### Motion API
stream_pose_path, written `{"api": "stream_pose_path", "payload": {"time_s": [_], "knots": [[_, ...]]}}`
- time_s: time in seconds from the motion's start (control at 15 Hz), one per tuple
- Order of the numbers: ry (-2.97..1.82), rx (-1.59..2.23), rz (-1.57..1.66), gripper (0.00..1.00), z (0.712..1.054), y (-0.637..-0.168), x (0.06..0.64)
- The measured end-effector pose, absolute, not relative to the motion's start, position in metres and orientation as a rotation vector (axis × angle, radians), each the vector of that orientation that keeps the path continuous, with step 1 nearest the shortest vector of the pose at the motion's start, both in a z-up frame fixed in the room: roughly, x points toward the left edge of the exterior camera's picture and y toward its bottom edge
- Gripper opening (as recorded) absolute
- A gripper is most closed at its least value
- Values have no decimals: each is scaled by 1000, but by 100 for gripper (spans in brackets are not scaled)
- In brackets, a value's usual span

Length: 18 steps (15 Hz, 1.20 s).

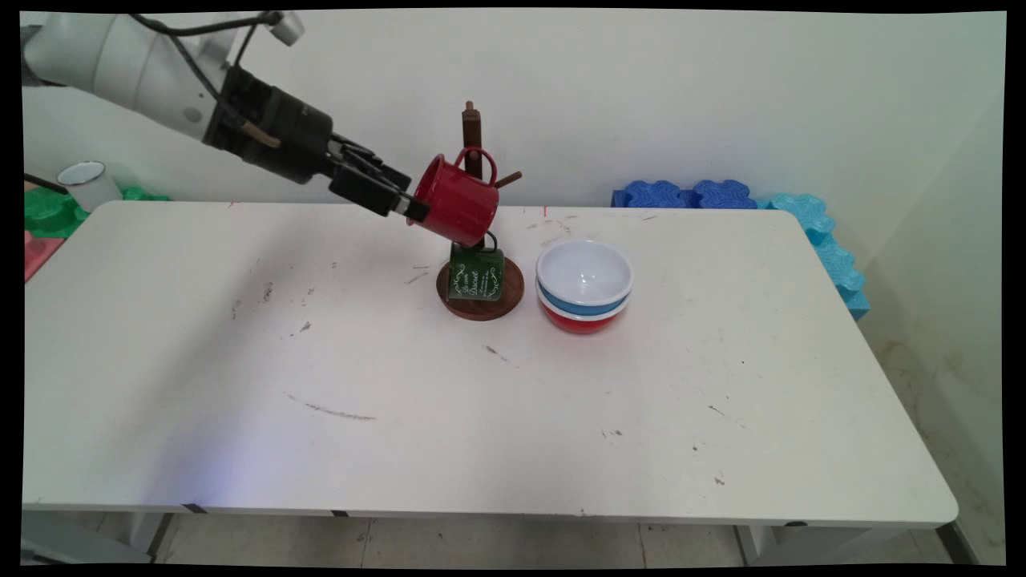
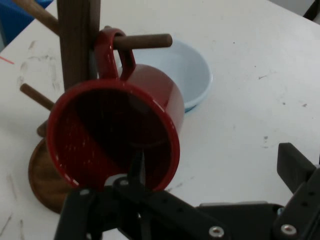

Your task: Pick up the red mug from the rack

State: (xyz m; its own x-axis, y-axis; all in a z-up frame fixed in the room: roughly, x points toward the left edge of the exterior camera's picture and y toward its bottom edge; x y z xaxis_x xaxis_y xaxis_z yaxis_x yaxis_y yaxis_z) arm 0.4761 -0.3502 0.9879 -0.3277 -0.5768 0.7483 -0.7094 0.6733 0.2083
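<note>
The white bench point(image 1: 240, 385) is scuffed with dark marks and stands against a pale wall, with blue foam blocks point(image 1: 689, 195) behind its far edge. The gripper point(image 1: 413, 208) has its fingers spread, one at the rim of the red mug point(image 1: 455, 200), whose handle loops over a peg of the wooden mug tree point(image 1: 473, 128). A green mug point(image 1: 475, 275) hangs low, partly hidden. Stacked bowls point(image 1: 583, 284) sit just beside the tree's base.

Tool point(image 1: 407, 206) at red mug point(image 1: 455, 199) rim, handle over rack point(image 1: 479, 232) peg.
</note>
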Motion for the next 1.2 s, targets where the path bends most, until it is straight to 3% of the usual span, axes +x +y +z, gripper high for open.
{"api": "stream_pose_path", "payload": {"time_s": [1.2], "knots": [[-2015,1024,207,100,970,-371,448]]}}
